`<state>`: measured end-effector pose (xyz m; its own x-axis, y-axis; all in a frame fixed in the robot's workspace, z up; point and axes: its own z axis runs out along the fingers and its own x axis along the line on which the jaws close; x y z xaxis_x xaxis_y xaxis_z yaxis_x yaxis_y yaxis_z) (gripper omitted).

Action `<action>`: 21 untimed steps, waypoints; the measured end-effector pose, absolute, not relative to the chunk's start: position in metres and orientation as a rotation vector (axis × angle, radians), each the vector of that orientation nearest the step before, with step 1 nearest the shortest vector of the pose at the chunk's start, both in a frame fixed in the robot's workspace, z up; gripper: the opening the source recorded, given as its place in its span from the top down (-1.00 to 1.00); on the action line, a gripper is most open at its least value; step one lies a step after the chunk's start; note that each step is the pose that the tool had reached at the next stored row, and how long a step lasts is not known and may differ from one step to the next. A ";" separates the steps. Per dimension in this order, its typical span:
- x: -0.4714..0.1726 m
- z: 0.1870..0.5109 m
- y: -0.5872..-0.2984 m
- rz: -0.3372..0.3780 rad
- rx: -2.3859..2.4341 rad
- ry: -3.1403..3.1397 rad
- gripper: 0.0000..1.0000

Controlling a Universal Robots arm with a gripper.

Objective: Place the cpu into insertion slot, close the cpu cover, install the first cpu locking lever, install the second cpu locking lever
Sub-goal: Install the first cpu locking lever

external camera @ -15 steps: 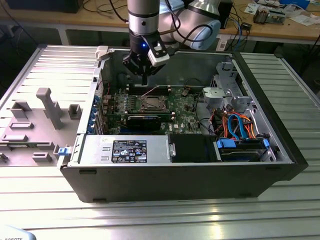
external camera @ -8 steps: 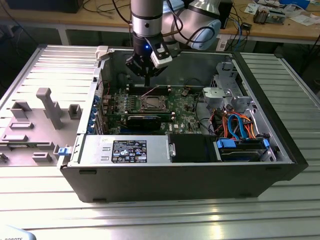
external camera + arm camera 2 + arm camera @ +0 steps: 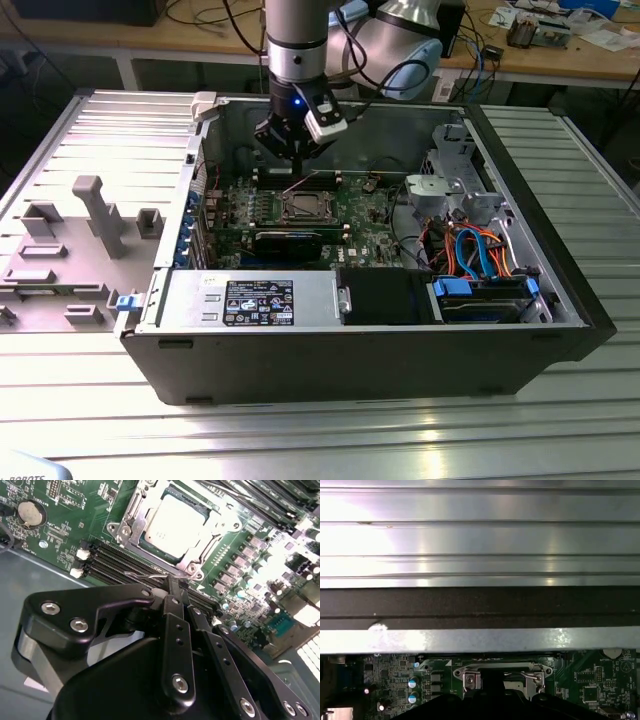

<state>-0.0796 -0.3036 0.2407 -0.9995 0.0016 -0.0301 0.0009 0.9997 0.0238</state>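
The open computer case (image 3: pixel 350 360) sits on the ribbed metal table (image 3: pixel 300 440), and the arm comes down from the upper middle of the exterior view. The gripper (image 3: pixel 297 155) hangs just above the insertion slot (image 3: pixel 284 208) near the frame's centre. In the second wrist view the cpu (image 3: pixel 172 522) lies in the slot with the cpu cover (image 3: pixel 131 515) folded flat over it. The jaws are drawn narrow, tips at a thin wire lever (image 3: pixel 142 573); whether they pinch it I cannot tell
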 end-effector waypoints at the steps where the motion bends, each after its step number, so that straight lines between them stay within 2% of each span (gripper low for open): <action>1: -0.079 0.240 -0.304 0.037 -0.005 3.111 0.79; 21: -0.076 0.234 -0.300 0.037 -0.017 3.111 0.79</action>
<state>-0.0758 -0.3003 0.2341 -0.9995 -0.0103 -0.0308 -0.0110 0.9997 0.0237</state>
